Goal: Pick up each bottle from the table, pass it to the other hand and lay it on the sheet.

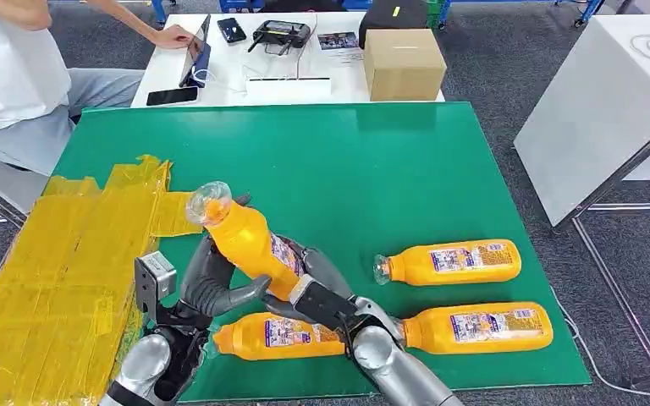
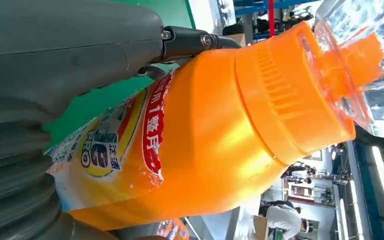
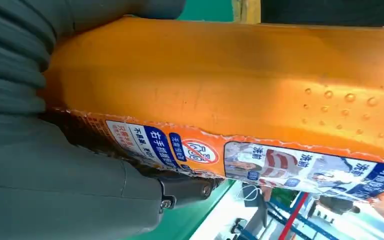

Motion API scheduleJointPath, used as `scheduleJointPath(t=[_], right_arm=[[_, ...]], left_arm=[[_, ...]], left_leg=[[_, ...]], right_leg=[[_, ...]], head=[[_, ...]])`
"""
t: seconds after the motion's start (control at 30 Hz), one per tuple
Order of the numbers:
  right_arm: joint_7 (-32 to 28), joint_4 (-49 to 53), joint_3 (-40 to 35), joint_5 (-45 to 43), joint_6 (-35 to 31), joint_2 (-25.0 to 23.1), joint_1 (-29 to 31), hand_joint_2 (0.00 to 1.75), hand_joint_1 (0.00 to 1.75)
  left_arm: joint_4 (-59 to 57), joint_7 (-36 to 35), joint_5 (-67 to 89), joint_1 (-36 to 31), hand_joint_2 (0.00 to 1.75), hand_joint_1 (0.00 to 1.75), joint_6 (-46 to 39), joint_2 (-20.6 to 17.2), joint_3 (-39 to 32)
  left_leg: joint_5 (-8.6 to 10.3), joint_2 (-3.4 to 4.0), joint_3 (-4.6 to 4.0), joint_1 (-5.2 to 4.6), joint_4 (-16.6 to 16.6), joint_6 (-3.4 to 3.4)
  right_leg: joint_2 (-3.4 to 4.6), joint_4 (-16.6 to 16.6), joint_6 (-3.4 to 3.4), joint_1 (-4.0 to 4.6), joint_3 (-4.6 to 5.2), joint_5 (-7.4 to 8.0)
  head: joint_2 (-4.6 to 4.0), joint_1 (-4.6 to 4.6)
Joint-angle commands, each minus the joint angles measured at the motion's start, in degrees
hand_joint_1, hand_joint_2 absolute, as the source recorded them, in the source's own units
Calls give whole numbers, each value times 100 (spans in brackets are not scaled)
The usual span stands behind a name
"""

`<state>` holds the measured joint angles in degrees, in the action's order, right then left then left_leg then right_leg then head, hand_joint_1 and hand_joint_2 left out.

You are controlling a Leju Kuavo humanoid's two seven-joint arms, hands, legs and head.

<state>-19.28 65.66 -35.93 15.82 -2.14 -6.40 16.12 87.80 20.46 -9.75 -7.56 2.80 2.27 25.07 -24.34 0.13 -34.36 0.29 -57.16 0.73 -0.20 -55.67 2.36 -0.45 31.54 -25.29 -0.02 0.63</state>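
The right hand (image 1: 326,292) is wrapping fingers around one raised orange bottle (image 1: 250,241), its cap tilting toward eleven o'clock.

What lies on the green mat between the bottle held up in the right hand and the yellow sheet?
Nothing. In the head view, the held bottle's cap reaches the edge of the yellow sheet; only the right hand grips the bottle.
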Motion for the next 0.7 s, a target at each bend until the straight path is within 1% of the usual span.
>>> scheduleJointPath(t=[0.03,0.07,0.27,0.3,0.33,0.37,0.4,0.43,0.47,0.5,0.7], right_arm=[[18,-385,-421,264,-102,35,355,175,175],[18,-377,-464,294,-106,29,355,175,175],[40,-356,-633,401,-144,63,375,175,175],[47,-369,-641,398,-152,68,378,175,175],[48,-369,-646,398,-160,72,377,175,175],[48,-369,-652,400,-166,79,372,175,175],[47,-366,-660,404,-169,82,372,175,175],[47,-364,-668,406,-167,87,374,175,175],[51,-361,-688,428,-182,88,378,175,175],[53,-360,-698,433,-185,88,383,175,175],[54,-363,-706,434,-184,79,379,175,175]], left_arm=[[-460,-32,-4,-313,175,0,21,-113,232],[-507,-40,40,-338,175,0,3,-114,248],[-733,-12,-24,-405,175,0,-113,12,87],[-701,9,-59,-391,175,10,-122,27,52],[-676,9,-64,-388,175,103,-123,22,45],[-663,-3,-92,-383,175,147,-125,29,27],[-662,-14,-104,-384,175,138,-123,25,24],[-682,-28,-110,-392,175,143,-124,24,25],[-737,-44,-117,-405,175,145,-122,28,32],[-780,-63,-129,-416,175,175,-113,34,41],[-796,-61,-128,-421,175,175,-114,36,42]], left_leg=[[-3,-1,15,0,5,-1],[-8,0,28,3,5,-3],[-1,-3,12,-1,5,-1],[-5,-3,23,2,5,-2],[-4,-1,15,1,4,-1],[-8,0,25,3,4,-1],[-7,0,21,3,3,-2],[-12,0,33,6,3,-2],[-2,-3,10,0,4,0],[-6,-4,22,2,4,-1],[-4,-4,17,3,3,-2]], right_leg=[[1,4,-3,0,-14,-3],[2,7,-6,3,-29,-6],[-2,5,-3,-1,-12,-2],[-2,7,-5,2,-24,-5],[0,5,-3,1,-15,-3],[2,7,-5,4,-26,-6],[2,6,-4,3,-23,-5],[2,9,-6,6,-36,-9],[-1,4,-2,0,-10,-2],[-2,7,-4,2,-25,-6],[-2,6,-4,3,-19,-4]], head=[[0,0],[0,-2],[0,-2],[0,-2],[0,-2],[0,0],[0,-2],[0,0],[0,0],[0,-2],[0,-2]])
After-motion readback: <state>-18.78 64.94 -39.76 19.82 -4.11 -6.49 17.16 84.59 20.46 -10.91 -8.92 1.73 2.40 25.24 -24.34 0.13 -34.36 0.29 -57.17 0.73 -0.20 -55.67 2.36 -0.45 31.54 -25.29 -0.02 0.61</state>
